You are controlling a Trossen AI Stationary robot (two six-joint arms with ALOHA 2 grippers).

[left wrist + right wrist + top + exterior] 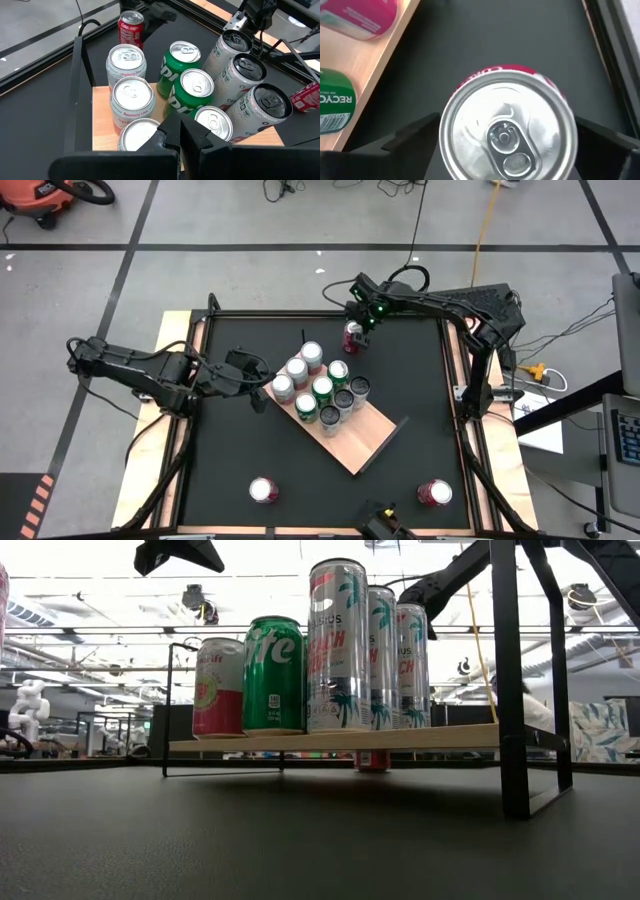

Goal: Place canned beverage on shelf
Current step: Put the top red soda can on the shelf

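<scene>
Black surface [230, 440] carries the shelf [362, 442], cans packed at one end so space stays free. Right pincer [355, 332] straddles the red can [353, 337] at the far edge, fingers wide, apparently not yet gripping. Left pincer [262, 380] waits shut and empty beside the shelf.

Looking straight down from overhead, taking in the whole black surface [240, 470] and both arms. Sitting at surface height, facing level across, close under the shelf [330, 738]. Riding the left wrist, peering down at the cans on the shelf from near. Riding the right wrist, pressing very near over one red can [507, 125], also showing in the overhead and left wrist views.
</scene>
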